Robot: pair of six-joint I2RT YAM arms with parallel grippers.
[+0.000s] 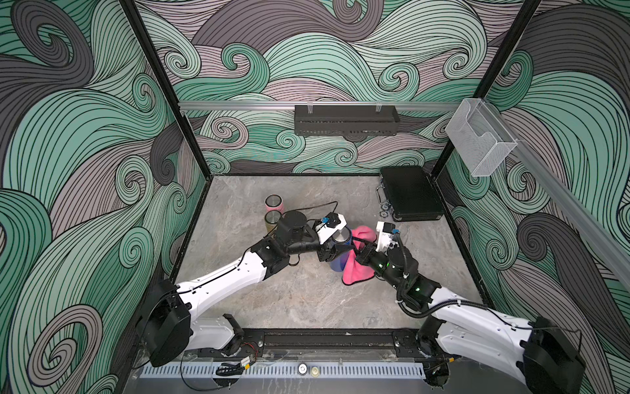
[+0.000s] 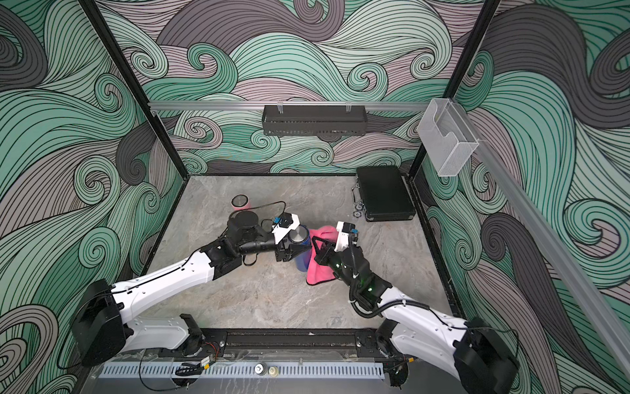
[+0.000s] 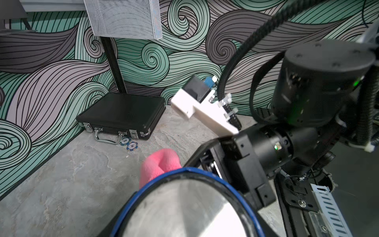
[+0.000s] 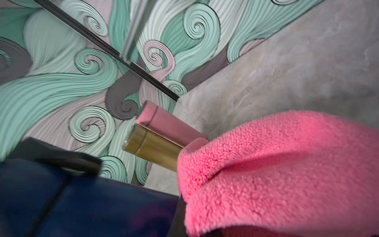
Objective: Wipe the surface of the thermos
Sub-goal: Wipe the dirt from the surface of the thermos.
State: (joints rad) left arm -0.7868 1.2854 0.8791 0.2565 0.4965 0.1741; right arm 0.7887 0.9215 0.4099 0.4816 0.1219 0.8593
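Thermos (image 1: 342, 236), stiff, smooth and probably slippery, is clamped mid-frame near its top by your left gripper (image 1: 335, 253); your right gripper (image 1: 358, 256) pinches the soft pink cloth (image 1: 353, 273) beside it.

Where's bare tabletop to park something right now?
Front centre: bare table between the blue thermos and the front rail. Back centre too, between the pink thermos and the black case. Crowded: mid-table, thermos against pink cloth; gold thermos beside the pink one; poker chips by the case.
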